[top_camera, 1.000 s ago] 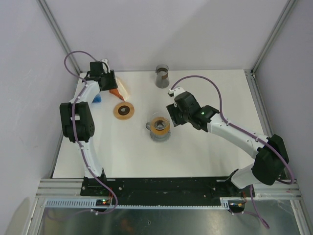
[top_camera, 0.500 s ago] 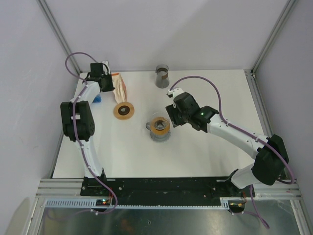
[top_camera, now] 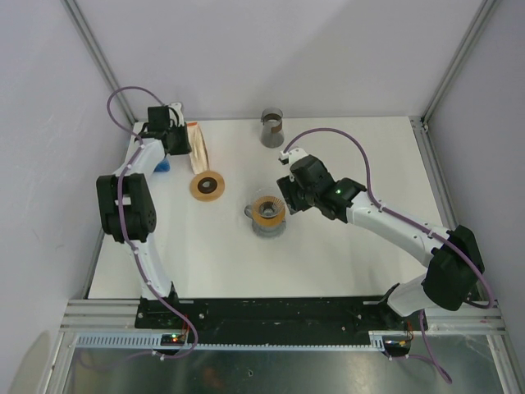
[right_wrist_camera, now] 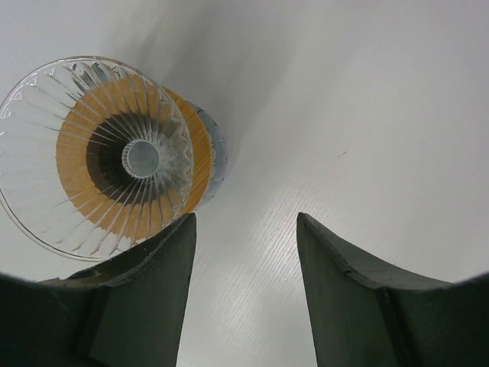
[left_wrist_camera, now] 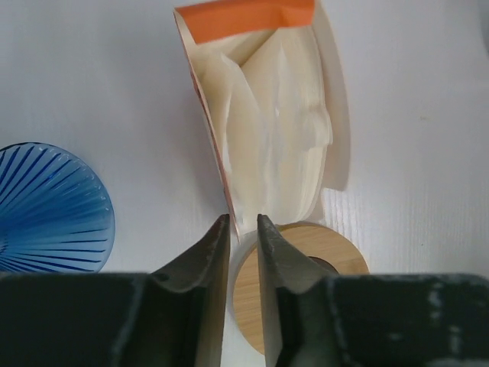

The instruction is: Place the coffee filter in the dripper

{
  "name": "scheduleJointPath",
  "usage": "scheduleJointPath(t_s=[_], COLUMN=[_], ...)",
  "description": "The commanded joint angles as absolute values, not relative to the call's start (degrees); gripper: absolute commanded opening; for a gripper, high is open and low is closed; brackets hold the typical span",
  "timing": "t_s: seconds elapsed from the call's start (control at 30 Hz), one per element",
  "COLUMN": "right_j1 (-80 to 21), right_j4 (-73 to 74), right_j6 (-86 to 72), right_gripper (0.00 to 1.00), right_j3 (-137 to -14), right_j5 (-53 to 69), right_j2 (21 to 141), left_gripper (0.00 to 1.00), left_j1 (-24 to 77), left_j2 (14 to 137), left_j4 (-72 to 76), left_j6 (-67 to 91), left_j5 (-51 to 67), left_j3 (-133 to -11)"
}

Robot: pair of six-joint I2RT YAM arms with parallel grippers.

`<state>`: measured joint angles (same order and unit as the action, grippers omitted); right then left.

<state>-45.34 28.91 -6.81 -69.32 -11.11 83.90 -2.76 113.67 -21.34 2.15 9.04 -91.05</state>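
Observation:
A clear glass dripper [top_camera: 267, 211] on a wooden collar and grey base stands mid-table; the right wrist view [right_wrist_camera: 99, 153] shows it empty. My right gripper [top_camera: 286, 199] is open just right of it, fingertips [right_wrist_camera: 244, 218] apart over bare table. An orange-and-white packet of paper coffee filters [top_camera: 196, 144] stands tilted on edge at the back left. In the left wrist view its mouth is open, with white filters [left_wrist_camera: 279, 130] showing. My left gripper [left_wrist_camera: 241, 225] is slightly open at the packet's lower corner [left_wrist_camera: 229, 206]; it also shows in the top view [top_camera: 184, 139].
A blue ribbed dripper [top_camera: 162, 166] [left_wrist_camera: 46, 206] sits left of the packet. A wooden ring [top_camera: 207, 185] [left_wrist_camera: 306, 283] lies just below the packet. A grey cup [top_camera: 271, 127] stands at the back centre. White walls close the left and back.
The filter packet, already on edge at the back left a moment ago, has barely moved. The right arm has barely moved.

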Motion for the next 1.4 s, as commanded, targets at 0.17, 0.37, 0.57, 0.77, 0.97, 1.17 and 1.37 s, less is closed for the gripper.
scheduleJointPath(t_s=[0.17, 0.37, 0.57, 0.77, 0.97, 1.17, 1.37], right_j1=[-45.87, -45.96, -46.16, -46.41, -46.65, -46.93, -46.93], right_j4=[28.44, 28.38, 28.47, 28.4, 28.9, 27.66, 26.01], right_j6=[-6.13, -5.98, -6.11, -6.65, -7.29, -7.66, -7.15], right_gripper=[0.6, 0.6, 0.6, 0.6, 0.6, 0.6, 0.61], right_j3=[-69.61, -69.61, -69.59, -69.6, -69.59, -69.61, -69.61], right_j5=[-11.02, -10.78, -10.83, -11.23, -13.32, -13.81, -13.81], right_j2=[83.47, 83.87, 84.66, 84.98, 83.18, 80.35, 78.46], left_gripper=[0.32, 0.37, 0.5, 0.43, 0.37, 0.36, 0.37], left_j1=[-3.25, -3.24, -2.66, -1.51, 0.37, 2.24, 2.2], left_j2=[110.05, 106.6, 102.55, 105.56, 109.5, 112.85, 115.23], left_j4=[-21.52, -21.53, -21.37, -21.13, -20.99, -21.07, -21.05], left_j6=[-0.61, -2.2, -3.73, -1.06, -0.45, 1.16, 2.37], left_j5=[8.31, 8.71, 11.94, 12.52, 9.13, 6.55, 5.81], left_j3=[-92.16, -92.09, -90.7, -94.59, -100.3, -103.14, -103.83])
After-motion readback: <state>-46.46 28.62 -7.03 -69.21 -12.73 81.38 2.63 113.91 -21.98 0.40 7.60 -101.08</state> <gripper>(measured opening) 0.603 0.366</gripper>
